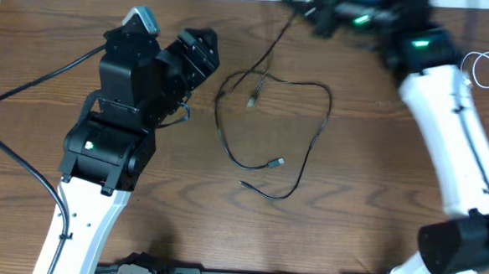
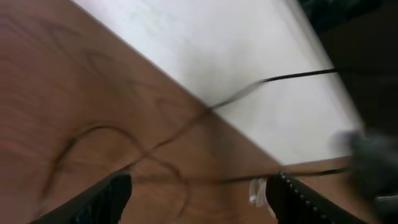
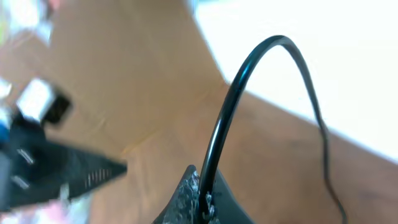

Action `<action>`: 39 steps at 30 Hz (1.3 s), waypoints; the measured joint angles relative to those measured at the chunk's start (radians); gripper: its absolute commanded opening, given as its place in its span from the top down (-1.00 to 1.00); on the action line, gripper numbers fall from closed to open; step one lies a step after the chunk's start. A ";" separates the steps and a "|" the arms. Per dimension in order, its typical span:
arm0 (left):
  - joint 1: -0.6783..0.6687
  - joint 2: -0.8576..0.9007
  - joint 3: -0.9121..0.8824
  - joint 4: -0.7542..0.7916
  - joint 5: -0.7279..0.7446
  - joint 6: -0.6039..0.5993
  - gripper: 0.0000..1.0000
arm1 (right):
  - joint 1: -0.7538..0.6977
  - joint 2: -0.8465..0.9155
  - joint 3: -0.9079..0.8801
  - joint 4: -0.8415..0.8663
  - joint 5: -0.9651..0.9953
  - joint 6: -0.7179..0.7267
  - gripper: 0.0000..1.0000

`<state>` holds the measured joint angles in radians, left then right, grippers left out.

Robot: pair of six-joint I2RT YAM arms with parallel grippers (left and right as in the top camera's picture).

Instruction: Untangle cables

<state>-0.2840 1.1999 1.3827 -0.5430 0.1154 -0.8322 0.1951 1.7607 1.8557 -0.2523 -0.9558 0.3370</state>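
Note:
The black cable (image 1: 315, 141) lies in loose loops on the middle of the wooden table, with small plugs near its ends (image 1: 275, 163). A second black cable rises to the far edge, where my right gripper (image 1: 306, 10) is shut on it. The right wrist view shows the second black cable (image 3: 249, 68) arching up out of the shut jaws (image 3: 205, 202). The white cable (image 1: 487, 70) lies coiled at the far right. My left gripper (image 1: 208, 55) is open and empty, left of the loops. In the left wrist view its jaws (image 2: 199, 199) frame the black cable (image 2: 168, 140) and the white cable (image 2: 256, 190).
A thick black supply cable (image 1: 9, 141) curves over the table left of the left arm. The right arm's white link (image 1: 454, 140) crosses the right side of the table. A white surface (image 2: 236, 56) lies beyond the table's far edge.

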 measured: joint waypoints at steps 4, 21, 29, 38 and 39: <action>0.000 0.000 0.000 -0.064 0.000 0.093 -0.50 | -0.122 -0.074 0.040 0.007 0.003 0.092 0.98; 0.000 0.000 0.000 -0.112 0.003 0.232 -0.50 | -0.644 -0.181 0.067 -0.464 0.138 0.150 0.98; 0.000 0.000 0.000 -0.115 0.003 0.235 -0.50 | -0.735 -0.180 0.067 -0.666 0.623 0.039 0.98; 0.000 0.000 0.000 -0.115 0.003 0.235 -0.51 | -0.795 -0.129 0.067 -0.803 0.965 0.087 0.98; 0.000 0.000 0.000 -0.114 0.003 0.235 -0.50 | -0.803 -0.109 0.066 -0.821 0.995 0.101 0.98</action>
<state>-0.2836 1.1999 1.3827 -0.6575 0.1184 -0.5968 -0.6079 1.6520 1.9221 -1.0729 0.0387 0.4381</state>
